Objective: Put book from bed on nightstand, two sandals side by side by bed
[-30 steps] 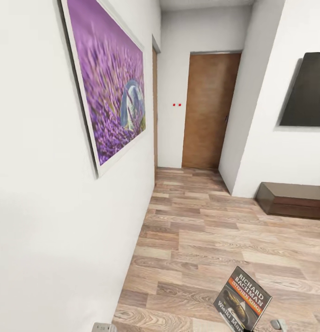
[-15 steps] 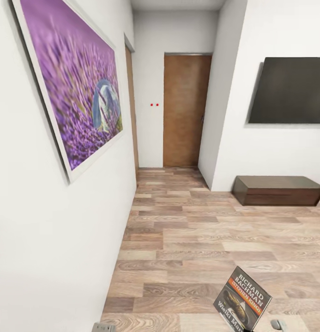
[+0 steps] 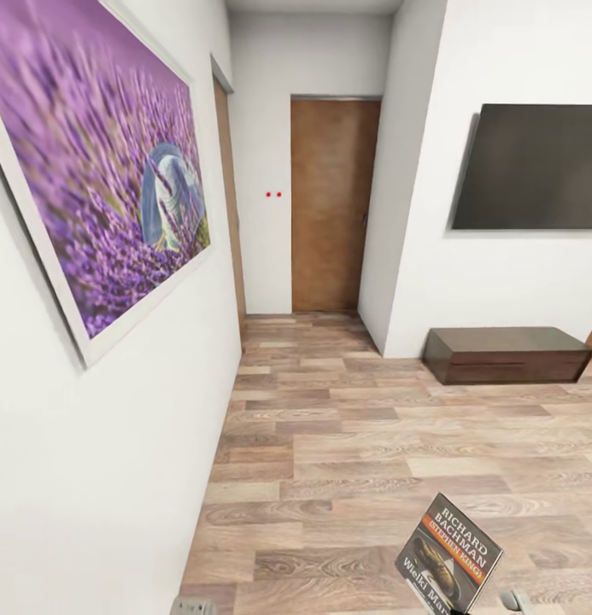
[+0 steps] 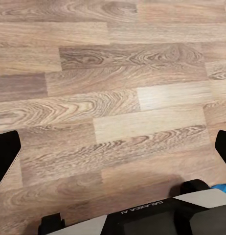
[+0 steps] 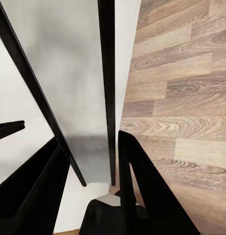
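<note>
The right gripper (image 5: pixel 88 161) is clamped on the book (image 3: pixel 449 553): in the right wrist view its two black fingers (image 5: pixel 137 181) press against a thin grey panel edged in black, which is the book seen edge-on. From the head camera the book stands upright and tilted at the lower right of the picture, held above the wood-plank floor (image 3: pixel 381 444). Its cover faces the camera, with white lettering reading "Richard Bachman (Stephen King)", an orange-red band, and a dark picture below.

The left gripper (image 4: pixel 113 147) is spread wide, its black fingertips (image 4: pixel 5 152) at the opposite edges of the left wrist view with nothing but bare floor planks between them. Near the white and black body of the robot, a small patch of bright blue (image 4: pixel 224 187) shows at the edge of that view; what it is cannot be told.

Further out, the head camera looks along a white-walled hallway. On the left wall hangs a large white-framed picture of purple lavender (image 3: pixel 99 171). At the far end stands a closed brown wooden door (image 3: pixel 334 205), with two small red dots (image 3: pixel 273 195) on the wall beside it. On the right wall hangs a dark flat television screen (image 3: pixel 530 166). Beneath it, against the wall, sits a long low dark-brown bench (image 3: pixel 505 354).
</note>
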Motion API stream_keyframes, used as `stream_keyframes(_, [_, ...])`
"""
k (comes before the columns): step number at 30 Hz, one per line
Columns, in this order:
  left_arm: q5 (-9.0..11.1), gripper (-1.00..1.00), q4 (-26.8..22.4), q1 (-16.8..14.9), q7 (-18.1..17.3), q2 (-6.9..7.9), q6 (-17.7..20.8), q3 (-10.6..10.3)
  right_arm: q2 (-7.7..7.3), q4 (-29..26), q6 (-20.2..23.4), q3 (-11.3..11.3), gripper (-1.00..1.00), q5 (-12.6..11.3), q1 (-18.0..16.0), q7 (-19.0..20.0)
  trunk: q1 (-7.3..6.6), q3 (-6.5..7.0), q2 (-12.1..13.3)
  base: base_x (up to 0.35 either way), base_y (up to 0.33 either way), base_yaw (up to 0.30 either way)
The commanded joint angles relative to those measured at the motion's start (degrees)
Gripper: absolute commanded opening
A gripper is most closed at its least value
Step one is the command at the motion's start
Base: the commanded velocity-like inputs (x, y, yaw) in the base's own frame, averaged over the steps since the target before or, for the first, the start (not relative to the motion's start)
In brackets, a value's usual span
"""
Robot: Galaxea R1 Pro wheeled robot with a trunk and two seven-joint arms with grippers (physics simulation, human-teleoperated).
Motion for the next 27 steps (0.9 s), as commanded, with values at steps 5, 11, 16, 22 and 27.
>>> stream_keyframes(5, [-0.59,1.00,0.05,-0.05,-0.14,0.01,-0.24,0.49,0.01,0.00,0.23,-0.34,-1.00,0.05,-0.05,0.22,0.06,-0.11,-0.10,0.328,0.000,-0.001])
stream_keyframes(11, [-0.59,1.00,0.05,-0.06,-0.14,0.01,-0.24,0.49,0.01,-0.01,0.23,-0.34,-1.00,0.05,-0.06,0.22,0.06,-0.11,-0.10,0.328,0.000,0.000])
stream_keyframes(16, [-0.59,1.00,0.05,-0.05,-0.14,0.01,-0.24,0.49,0.01,-0.01,0.23,-0.34,-1.00,0.05,-0.05,0.22,0.06,-0.11,-0.10,0.328,0.000,0.000])
stream_keyframes(22, [-0.59,1.00,0.05,-0.05,-0.14,0.01,-0.24,0.49,0.01,0.04,0.23,-0.35,-1.00,0.05,-0.05,0.13,0.06,-0.11,-0.10,0.328,0.000,0.000])
stream_keyframes(27, [-0.59,1.00,0.05,-0.05,-0.14,0.01,-0.24,0.49,0.01,0.07,0.23,-0.34,-1.00,0.05,-0.05,0.06,0.06,-0.11,-0.10,0.328,0.000,0.000])
